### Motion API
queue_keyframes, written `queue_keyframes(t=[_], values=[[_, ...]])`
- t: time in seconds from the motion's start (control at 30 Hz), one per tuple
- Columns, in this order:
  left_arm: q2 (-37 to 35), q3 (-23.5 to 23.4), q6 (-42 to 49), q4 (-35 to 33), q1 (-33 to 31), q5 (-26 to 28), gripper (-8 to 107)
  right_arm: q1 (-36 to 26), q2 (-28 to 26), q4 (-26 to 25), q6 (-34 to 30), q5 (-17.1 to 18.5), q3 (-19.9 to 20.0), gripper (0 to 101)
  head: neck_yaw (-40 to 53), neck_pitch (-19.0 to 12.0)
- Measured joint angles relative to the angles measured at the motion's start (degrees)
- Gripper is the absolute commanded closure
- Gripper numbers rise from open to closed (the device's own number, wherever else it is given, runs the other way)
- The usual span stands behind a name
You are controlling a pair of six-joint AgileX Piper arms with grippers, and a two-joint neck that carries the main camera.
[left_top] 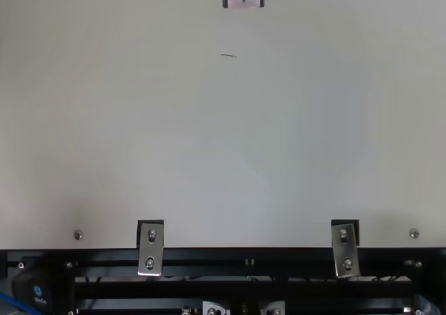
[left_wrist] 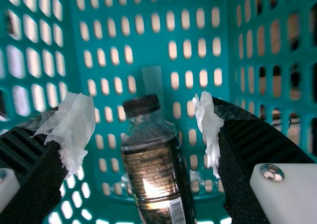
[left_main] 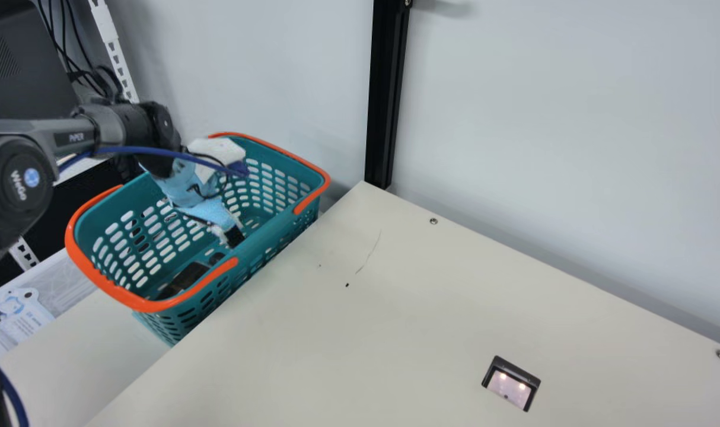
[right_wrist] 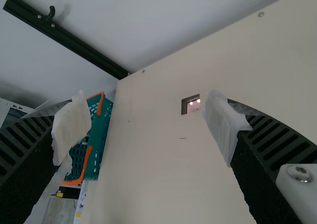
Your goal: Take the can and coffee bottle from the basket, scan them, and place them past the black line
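The left claw [left_main: 228, 233] reaches down inside the teal basket [left_main: 271, 228], spread wide, with crumpled white wrapping on the tips of its black ribbed fingers [left_wrist: 255, 140]. Nothing is pinched in it. The coffee bottle [left_wrist: 158, 179] is in the basket beyond those tips; in the left wrist view it shows in the gap between them, touching neither. Its black cap [left_wrist: 141, 105] is the end nearer the claw in the main view, and a dark label with a barcode wraps the clear body. Orange handles [left_main: 102, 287] run along the basket's rim around the claw. The sleeve [left_main: 203, 204] just behind the claw's tips is light blue, and a blue cable [left_main: 158, 152] runs back from there along the arm.

The right claw [right_wrist: 147, 127] is also spread, its wrapped tips well apart with nothing between them. Past it lies the cream counter [right_wrist: 148, 179], where the scanner [right_wrist: 190, 104] is set into the surface, its window lit, seen through the gap. The basket is farther off, partly behind one finger. Beyond the counter's far edge, a black post [right_wrist: 67, 35] stands against the pale wall [right_wrist: 163, 16].
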Motion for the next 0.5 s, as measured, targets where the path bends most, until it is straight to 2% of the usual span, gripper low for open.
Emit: queue_keyframes(t=[0.5], values=[[5.18, 2.06, -5.13, 4.99, 0.94, -2.67, 9, 0.0, 0.0, 0.0, 0.0, 0.0, 0.0, 0, 0.0, 0.29]])
